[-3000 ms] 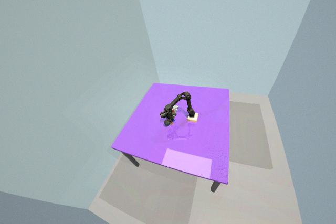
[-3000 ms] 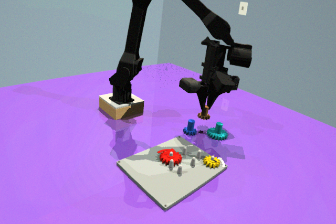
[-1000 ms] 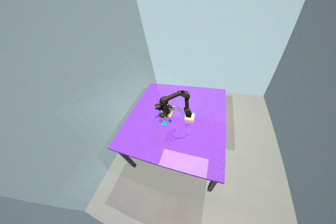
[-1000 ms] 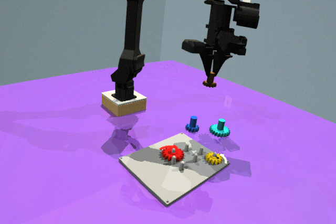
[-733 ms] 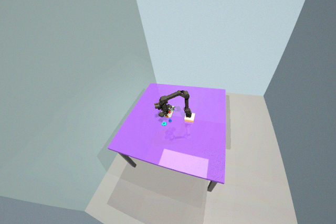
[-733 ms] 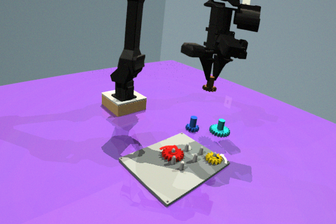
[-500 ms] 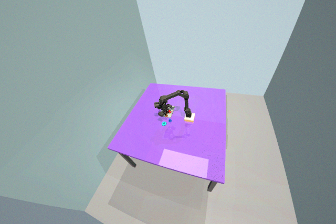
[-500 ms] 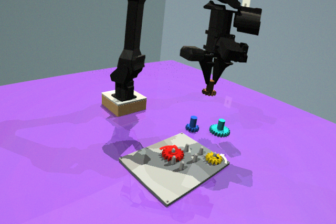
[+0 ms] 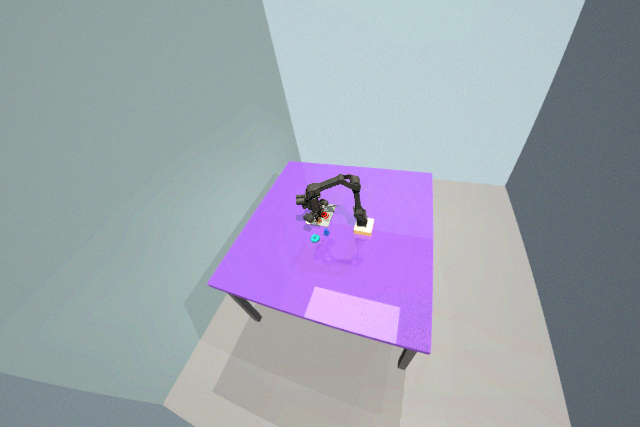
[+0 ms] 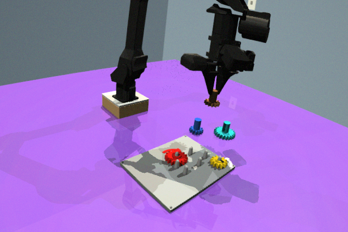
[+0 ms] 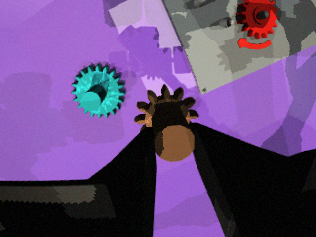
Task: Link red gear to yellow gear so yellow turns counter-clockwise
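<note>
My gripper (image 10: pixel 215 92) (image 11: pixel 172 133) is shut on the stem of an orange-brown gear (image 10: pixel 211 102) (image 11: pixel 168 113) and holds it upright in the air, above the table. A small blue gear (image 10: pixel 196 130) (image 9: pixel 326 232) and a larger cyan gear (image 10: pixel 224 133) (image 11: pixel 99 91) (image 9: pixel 314 238) stand on the table beside the grey board (image 10: pixel 166 193) (image 11: pixel 204 74). The red gear (image 10: pixel 175 157) (image 11: pixel 257 17) and the yellow gear (image 10: pixel 218 162) sit on board pegs. Several empty pegs, one of them a near peg (image 10: pixel 185 170), stand between and beside them. The blue gear is not seen in the wrist view.
The arm's base block (image 10: pixel 111 107) (image 9: pixel 363 230) stands on the purple table (image 10: pixel 56 139) (image 9: pixel 392 277), off to one side of the board. A red arrow (image 11: pixel 254 44) lies beside the red gear and a white arrow (image 10: pixel 230 162) beside the yellow gear.
</note>
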Controlling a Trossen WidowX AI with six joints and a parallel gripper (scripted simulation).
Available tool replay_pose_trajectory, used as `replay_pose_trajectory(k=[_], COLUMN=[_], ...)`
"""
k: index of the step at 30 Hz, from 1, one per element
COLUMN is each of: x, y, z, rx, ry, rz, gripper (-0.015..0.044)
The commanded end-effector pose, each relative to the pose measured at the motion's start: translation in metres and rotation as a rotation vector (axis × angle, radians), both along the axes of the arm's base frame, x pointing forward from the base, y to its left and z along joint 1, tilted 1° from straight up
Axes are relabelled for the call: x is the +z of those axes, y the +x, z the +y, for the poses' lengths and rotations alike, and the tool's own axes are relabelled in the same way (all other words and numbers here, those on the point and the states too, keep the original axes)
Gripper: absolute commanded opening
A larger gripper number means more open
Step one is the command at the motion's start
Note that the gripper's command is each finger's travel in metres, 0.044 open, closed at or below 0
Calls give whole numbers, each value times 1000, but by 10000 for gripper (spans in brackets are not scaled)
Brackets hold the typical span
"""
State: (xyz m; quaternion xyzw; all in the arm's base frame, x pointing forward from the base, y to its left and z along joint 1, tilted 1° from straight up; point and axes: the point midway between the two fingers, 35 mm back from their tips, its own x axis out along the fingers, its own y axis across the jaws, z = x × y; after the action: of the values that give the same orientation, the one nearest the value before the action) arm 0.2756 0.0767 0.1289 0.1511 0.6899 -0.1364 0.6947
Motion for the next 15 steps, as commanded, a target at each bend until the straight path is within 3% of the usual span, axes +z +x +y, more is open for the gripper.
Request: replay_pose_trajectory(k=[1, 15], x=[-5, -20], y=[4, 16], z=[-7, -36], rx=[7, 18], ry=[-1, -3], rz=[3, 1], gripper=[0, 0])
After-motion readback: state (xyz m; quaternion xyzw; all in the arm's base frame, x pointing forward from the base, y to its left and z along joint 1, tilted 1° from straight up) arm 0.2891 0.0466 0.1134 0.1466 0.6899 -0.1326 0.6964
